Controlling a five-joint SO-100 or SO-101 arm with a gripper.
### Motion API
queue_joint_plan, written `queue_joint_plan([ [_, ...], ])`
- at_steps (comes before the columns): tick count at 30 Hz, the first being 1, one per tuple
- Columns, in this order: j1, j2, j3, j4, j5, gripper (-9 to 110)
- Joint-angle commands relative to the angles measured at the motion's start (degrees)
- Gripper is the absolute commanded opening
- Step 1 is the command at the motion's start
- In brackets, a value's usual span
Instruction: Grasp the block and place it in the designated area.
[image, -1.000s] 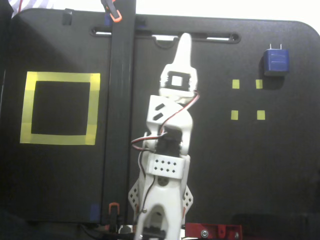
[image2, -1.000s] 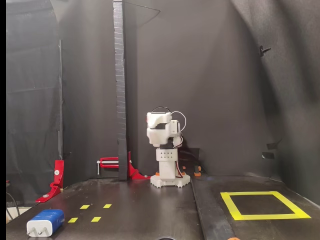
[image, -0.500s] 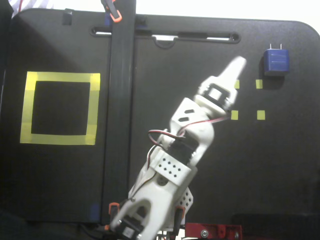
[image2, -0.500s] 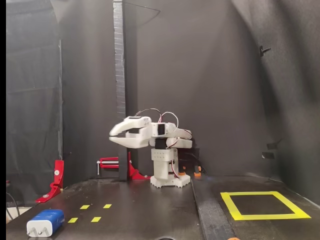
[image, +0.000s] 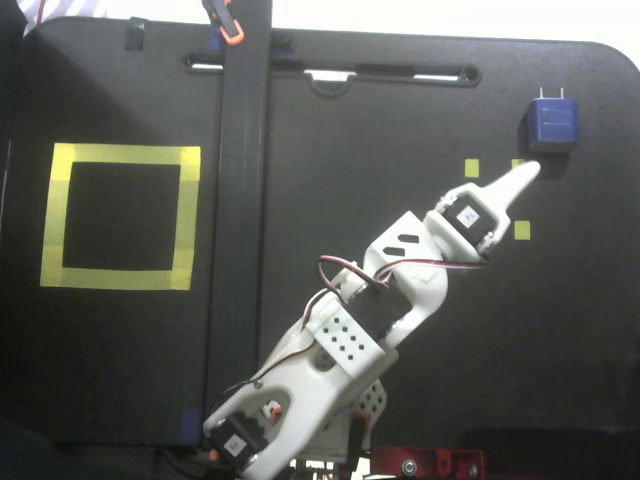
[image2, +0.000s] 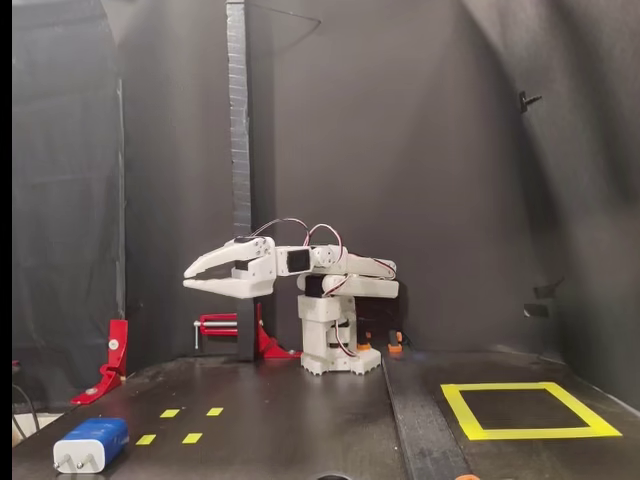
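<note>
Block ahead of the gripper, lower down

Block (image2: 91, 444) lies nearest the front camera on the table, prongs forward, beside small tape squares (image2: 181, 425). Behind and well above it the gripper (image2: 192, 279) points its way, jaws narrowly parted, empty. Area (image2: 527, 409) sits well apart, opposite side.

Desk (image: 120, 350) black. Block (image: 553, 122) dark blue, silver prongs. Designated area (image: 120, 152) yellow tape outline, black inside. Small squares (image: 472, 168) beside block yellow. Arm (image: 400, 270) white, red and black wires. Clamps (image2: 112, 360) red.
</note>
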Motion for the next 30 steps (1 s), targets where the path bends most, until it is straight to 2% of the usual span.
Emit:
queue_joint_plan([
  [1,0.35,-0.18,0.18,-0.26,0.0,0],
  [4,-0.09,-1.41,-0.44,-1.49,0.18,0],
  [8,-0.62,-11.34,-8.79,0.09,0.26,0],
  [19,-1.76,-54.23,-51.94,13.1,3.52,0],
  [30,-1.93,-85.78,-83.67,26.37,4.39,0],
])
